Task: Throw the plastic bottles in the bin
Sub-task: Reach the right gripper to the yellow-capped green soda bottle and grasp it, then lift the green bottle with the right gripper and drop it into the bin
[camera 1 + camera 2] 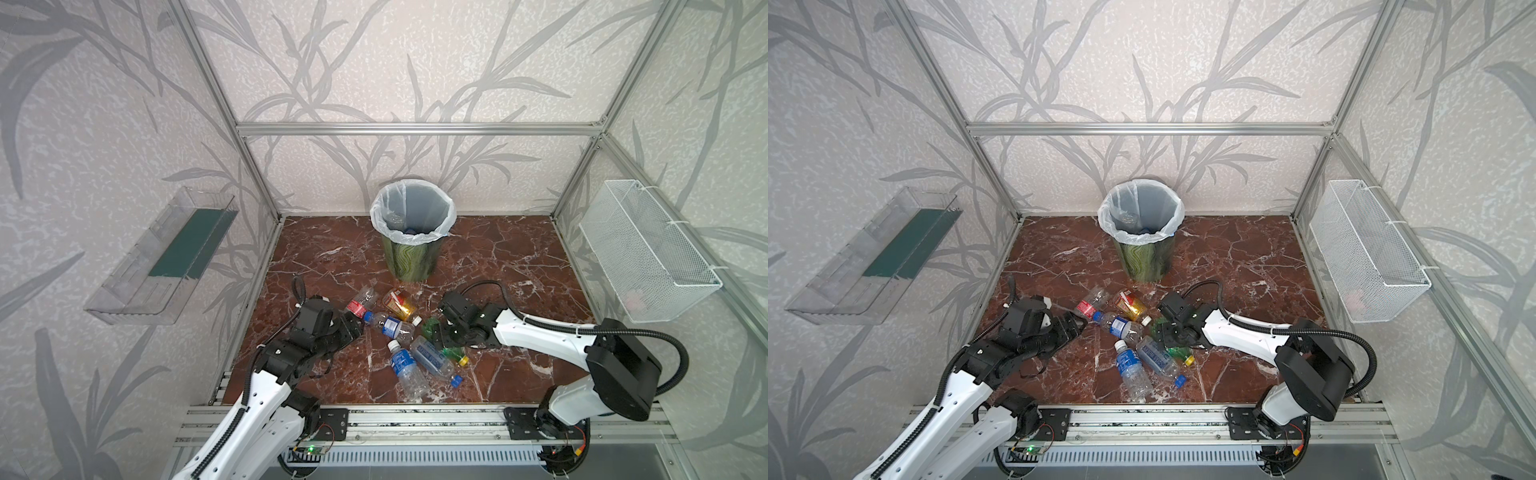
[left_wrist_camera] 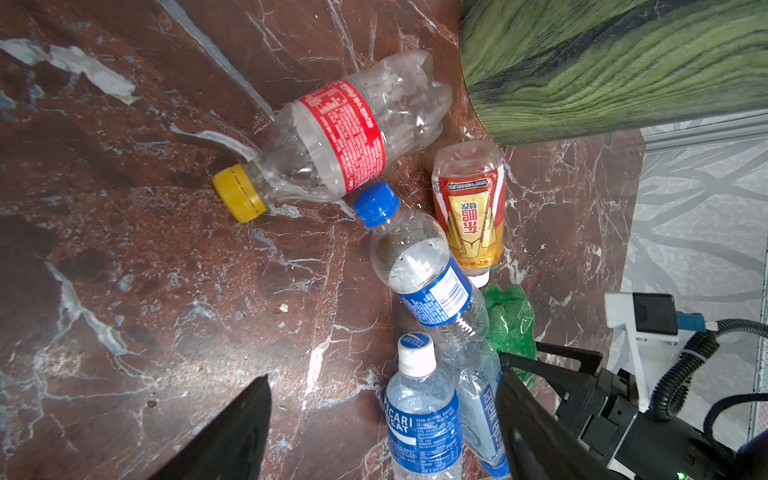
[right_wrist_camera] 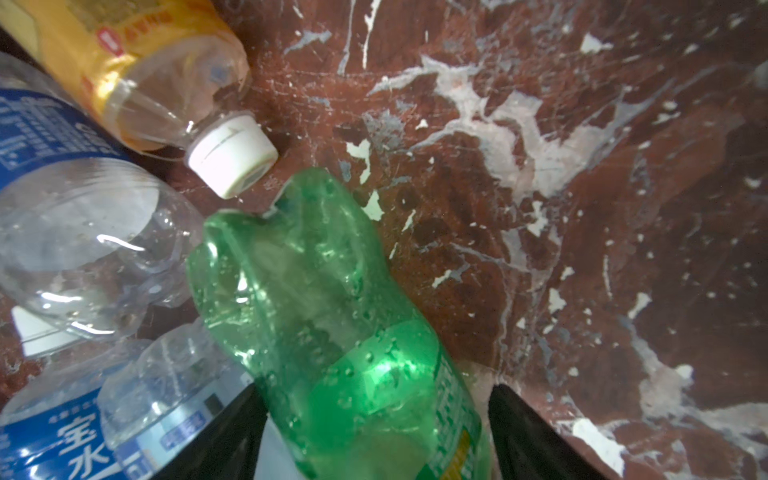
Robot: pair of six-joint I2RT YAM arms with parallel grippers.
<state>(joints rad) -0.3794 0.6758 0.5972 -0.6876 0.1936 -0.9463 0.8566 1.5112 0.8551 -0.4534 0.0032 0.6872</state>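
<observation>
Several plastic bottles lie in a heap on the marble floor in front of the bin point(image 1: 409, 253). They include a red-labelled bottle point(image 1: 360, 305), an amber bottle point(image 1: 400, 305), a blue-capped clear bottle point(image 1: 390, 325), a white-capped blue-labelled bottle point(image 1: 405, 365) and a green bottle point(image 3: 332, 311). My right gripper point(image 3: 376, 388) is open and straddles the green bottle; one finger touches it and the other stands a little off. My left gripper point(image 2: 383, 368) is open and holds nothing. It hovers at the heap's left edge by the blue-capped bottle point(image 2: 419, 266). At least one bottle lies inside the bin.
A clear plastic tray point(image 1: 162, 257) hangs on the left wall and a white mesh basket point(image 1: 648, 253) on the right wall. An aluminium rail point(image 1: 415, 419) carrying both arm bases runs along the front edge. Bare floor lies to either side of the heap.
</observation>
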